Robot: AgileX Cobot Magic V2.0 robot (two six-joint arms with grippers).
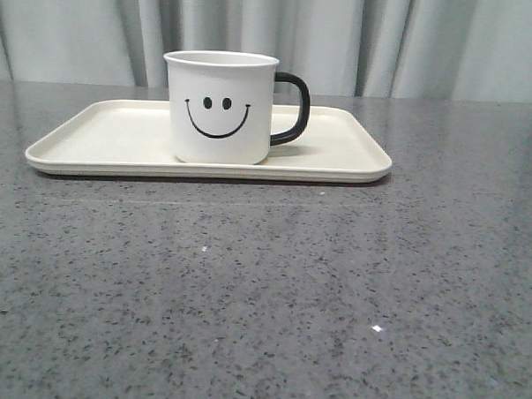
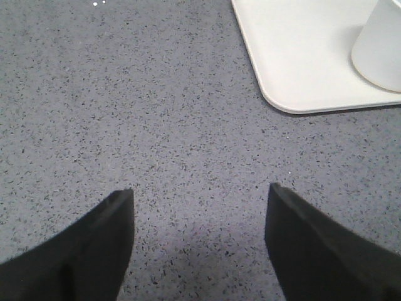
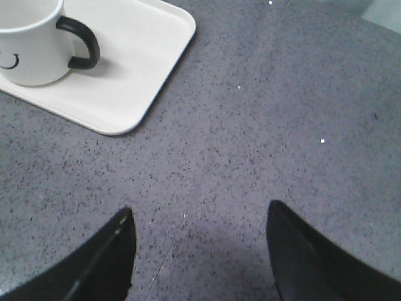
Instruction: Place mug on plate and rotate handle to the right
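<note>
Both end effectors, left [image 2: 199, 241] and right [image 3: 200, 251], hang spread and empty over the grey surface [image 1: 262, 296]. Smiley mug [image 1: 220, 107] stands upright on the plate [image 1: 100, 148], handle [image 1: 292, 108] pointing right; best leave it untouched, I'd say.

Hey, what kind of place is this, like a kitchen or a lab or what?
Probably a staged test setup, not a lived-in kitchen, though that is a guess. A speckled grey counter holds only a mug on a plate, with a plain pale curtain hung behind it.
</note>
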